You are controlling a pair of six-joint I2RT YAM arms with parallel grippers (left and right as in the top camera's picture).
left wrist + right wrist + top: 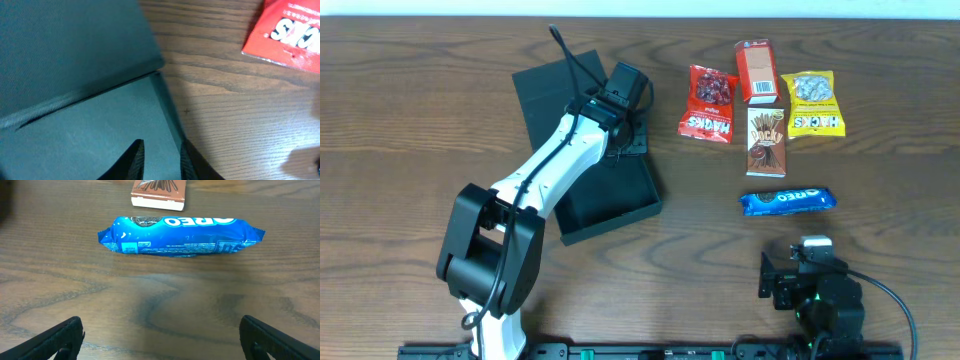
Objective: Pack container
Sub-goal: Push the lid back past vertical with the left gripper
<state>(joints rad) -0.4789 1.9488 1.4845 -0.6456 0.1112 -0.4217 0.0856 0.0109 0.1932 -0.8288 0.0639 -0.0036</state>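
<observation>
The container (620,195) is a dark teal-black box at the table's centre left, its flap lid folded back flat behind it. My left gripper (623,140) reaches over the box's back right corner. In the left wrist view the left gripper (162,161) has its fingers a little apart, just inside the container's (100,120) right wall, and bare box floor shows between them. My right gripper (798,262) rests near the front right edge. Seen from the right wrist, the right gripper (160,337) is wide open and holds nothing, with a blue Oreo pack (180,234) just ahead.
Snacks lie right of the box: a red Hacks pack (710,103), an orange-red carton (756,71), a yellow Hacks pack (813,104), a brown Pocky box (767,141) and the Oreo pack (787,201). The red pack (290,30) shows at the left wrist view's top right.
</observation>
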